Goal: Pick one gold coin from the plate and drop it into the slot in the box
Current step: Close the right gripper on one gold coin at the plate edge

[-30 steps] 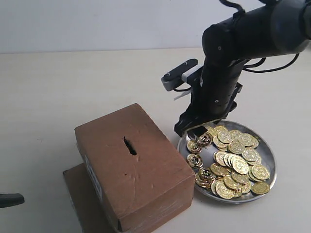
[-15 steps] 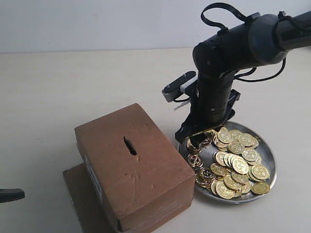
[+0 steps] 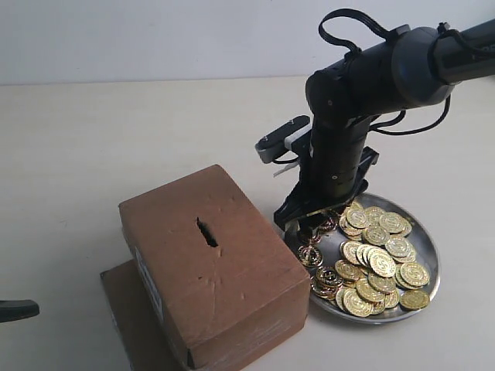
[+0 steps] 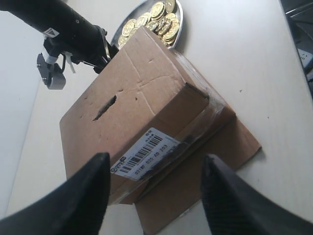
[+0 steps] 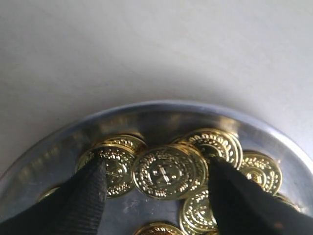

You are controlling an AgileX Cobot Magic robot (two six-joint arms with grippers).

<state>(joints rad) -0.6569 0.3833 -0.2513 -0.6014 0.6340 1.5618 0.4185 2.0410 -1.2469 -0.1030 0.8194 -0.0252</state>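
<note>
- Pale, matte tabletop (image 3: 116,131) is shown below a plain light wall. It is smooth, so the plate is judged free to slide if pushed.
- Box (image 3: 232,286): dented brown cardboard with a white barcode label (image 4: 142,152), set on a flat cardboard sheet (image 3: 128,309) just beside the plate.
- Plate (image 3: 430,270): round polished metal with a shallow rim, heaped with coins.
- Right gripper (image 5: 156,178): spread apart and empty, its black fingers (image 5: 83,200) lowered at the plate's box-side edge on either side of one coin.
- Left gripper (image 4: 154,191): parted and empty, held off the box's label end.
- Gold coin (image 5: 164,172): a thin, glossy, embossed disc overlapped with its neighbours. Two might be pinched together, or it might be squeezed out flat.
- Box slot (image 3: 206,232): a narrow, ragged dark slit in the top face, on which a tilted coin could be caught.
</note>
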